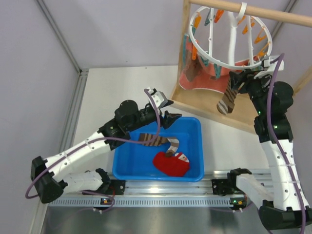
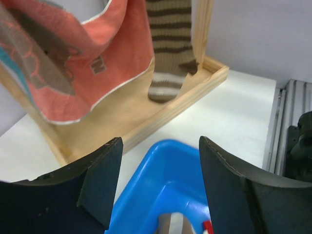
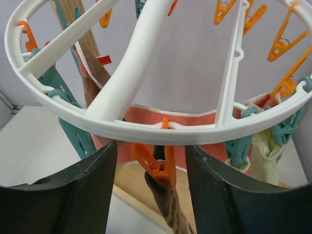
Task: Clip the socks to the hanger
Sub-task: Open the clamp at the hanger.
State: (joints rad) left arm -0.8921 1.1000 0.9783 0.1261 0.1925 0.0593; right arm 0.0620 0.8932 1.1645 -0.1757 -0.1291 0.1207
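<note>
Up at the hanger (image 3: 146, 129) rim, the right gripper (image 1: 243, 77) reaches high, jaws apart, flanking a clipped striped sock (image 1: 227, 100). The left gripper (image 1: 170, 117) stretches high over the blue bin (image 1: 194, 120), spread wide.

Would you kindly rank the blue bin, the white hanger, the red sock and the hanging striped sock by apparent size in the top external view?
Largest: blue bin and white hanger, about alike; the hanger hangs nearer the camera, so I won't rank them.
Then: red sock.
Smallest: hanging striped sock.
</note>
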